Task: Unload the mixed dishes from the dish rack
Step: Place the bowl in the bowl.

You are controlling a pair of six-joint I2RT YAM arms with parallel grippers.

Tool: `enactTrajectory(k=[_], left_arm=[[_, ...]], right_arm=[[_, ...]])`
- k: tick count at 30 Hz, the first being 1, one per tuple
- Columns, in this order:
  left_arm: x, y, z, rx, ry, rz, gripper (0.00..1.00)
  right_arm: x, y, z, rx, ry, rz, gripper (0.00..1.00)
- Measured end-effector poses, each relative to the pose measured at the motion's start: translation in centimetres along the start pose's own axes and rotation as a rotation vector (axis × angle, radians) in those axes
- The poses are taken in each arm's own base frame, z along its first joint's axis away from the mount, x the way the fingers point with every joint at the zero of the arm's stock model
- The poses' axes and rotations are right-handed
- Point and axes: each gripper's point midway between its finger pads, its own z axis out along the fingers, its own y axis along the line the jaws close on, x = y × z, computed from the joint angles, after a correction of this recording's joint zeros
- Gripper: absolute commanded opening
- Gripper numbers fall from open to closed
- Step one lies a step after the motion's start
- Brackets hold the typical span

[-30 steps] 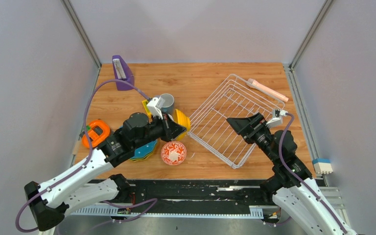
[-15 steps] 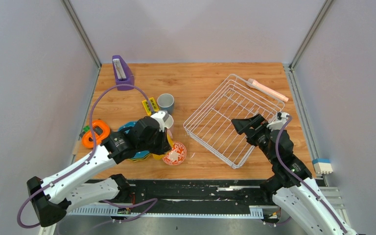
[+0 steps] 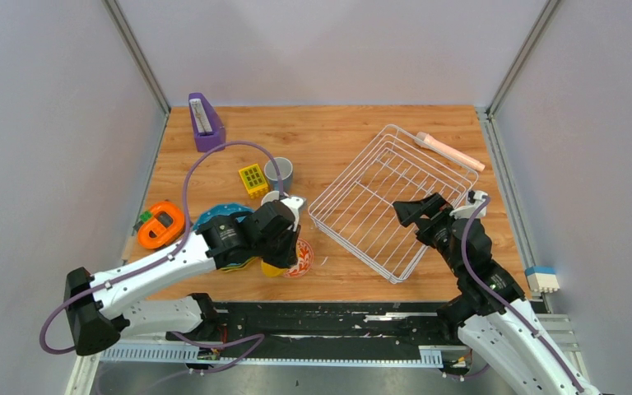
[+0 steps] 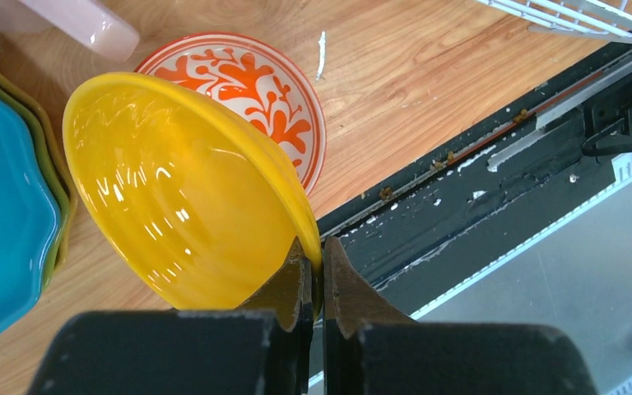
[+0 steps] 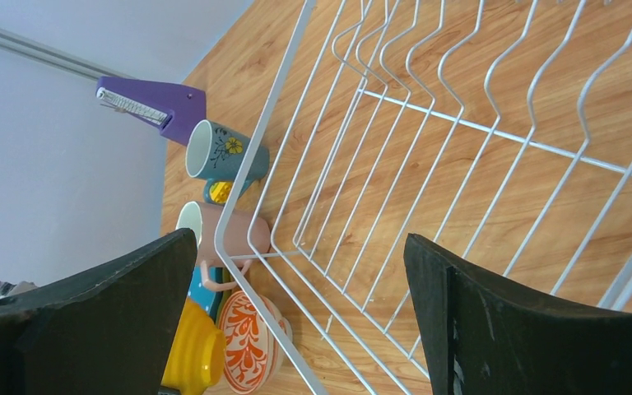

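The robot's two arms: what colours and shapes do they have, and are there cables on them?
The left arm and right arm have white links with black joints. A purple cable runs along each. The left gripper and right gripper are black, each with two wedge-shaped fingers tapering to the tips.

Wooden table, dish rack, blue mug, purple holder

bowl yel | bowl orange-wht floral | plate teal, wht dots | rack wht
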Motion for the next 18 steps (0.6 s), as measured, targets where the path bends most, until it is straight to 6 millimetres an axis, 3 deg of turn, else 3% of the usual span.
enactTrajectory(k=[8, 18], left_arm=[[-0.3, -0.6, 1.5, -0.085, 0.034, 0.06, 0.0], [1.0, -0.2, 3.9, -0.183, 0.106, 0.123, 0.04]], right_arm=[[-0.4, -0.5, -0.3, 0.019, -0.02, -0.003, 1.0], [-0.7, -0.8, -0.3, 0.034, -0.041, -0.004, 1.0]])
